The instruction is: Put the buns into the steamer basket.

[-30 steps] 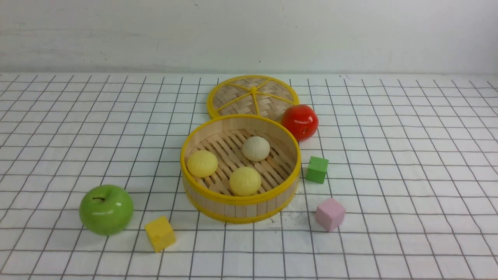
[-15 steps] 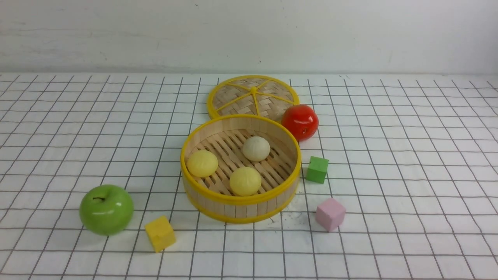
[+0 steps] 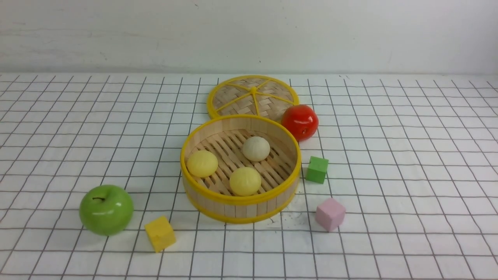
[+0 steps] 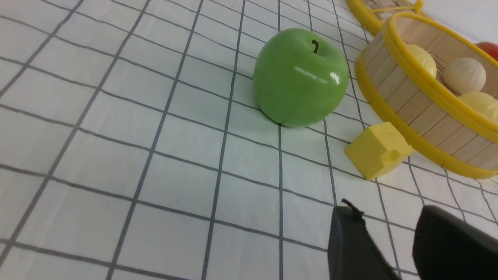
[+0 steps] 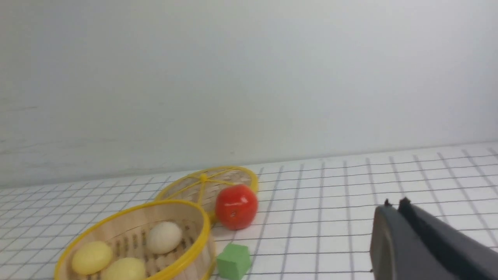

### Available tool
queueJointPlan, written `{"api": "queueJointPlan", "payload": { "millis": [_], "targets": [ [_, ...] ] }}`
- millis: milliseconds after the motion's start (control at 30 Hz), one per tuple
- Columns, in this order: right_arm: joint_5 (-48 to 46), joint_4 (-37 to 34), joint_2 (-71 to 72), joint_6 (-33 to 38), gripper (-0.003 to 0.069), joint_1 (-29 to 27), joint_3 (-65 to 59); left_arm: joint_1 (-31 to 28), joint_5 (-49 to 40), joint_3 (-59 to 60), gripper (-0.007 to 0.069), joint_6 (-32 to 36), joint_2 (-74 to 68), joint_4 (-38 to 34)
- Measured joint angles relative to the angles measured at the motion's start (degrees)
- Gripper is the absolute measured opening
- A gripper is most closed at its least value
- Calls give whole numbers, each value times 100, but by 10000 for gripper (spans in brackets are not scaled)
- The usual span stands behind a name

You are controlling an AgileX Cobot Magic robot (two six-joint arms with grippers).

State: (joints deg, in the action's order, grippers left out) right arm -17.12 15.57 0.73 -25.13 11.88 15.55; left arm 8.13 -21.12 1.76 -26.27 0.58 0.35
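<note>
The steamer basket (image 3: 241, 200) stands mid-table. Inside it lie the three buns: a pale yellow one (image 3: 202, 163) at its left, a pale yellow one (image 3: 245, 181) at the front, and a cream-white one (image 3: 256, 148) at the back. Basket (image 4: 408, 105) and buns also show in the left wrist view and in the right wrist view (image 5: 116, 225). Neither arm shows in the front view. My left gripper (image 4: 383, 221) is open and empty over bare cloth, apart from the basket. My right gripper (image 5: 395, 208) is shut and empty, well to the basket's right.
The woven lid (image 3: 253, 95) lies behind the basket, with a red apple (image 3: 300, 121) beside it. A green apple (image 3: 106, 209) and a yellow cube (image 3: 160, 233) sit front left. A green cube (image 3: 317, 169) and a pink cube (image 3: 330, 214) sit to the right.
</note>
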Motion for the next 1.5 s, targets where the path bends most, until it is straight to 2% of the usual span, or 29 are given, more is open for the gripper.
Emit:
{"api": "queueJointPlan", "payload": {
  "millis": [100,300,467,600,1367,1500],
  "targets": [
    [13,0,0,0,8,-627,-61,0,0,0,238,0,0,0],
    [135,0,0,0,11,-1144,-509,0,0,0,238,0,0,0],
    [104,-2,0,0,14,-1459,-1521,0,0,0,238,0,0,0],
    [-531,6,0,-24,21,-1521,-1675,0,0,0,238,0,0,0],
    [-536,23,0,-45,44,-1523,-1675,0,0,0,238,0,0,0],
    [-538,28,0,-45,50,-986,-1675,0,0,0,238,0,0,0]
  ]
}}
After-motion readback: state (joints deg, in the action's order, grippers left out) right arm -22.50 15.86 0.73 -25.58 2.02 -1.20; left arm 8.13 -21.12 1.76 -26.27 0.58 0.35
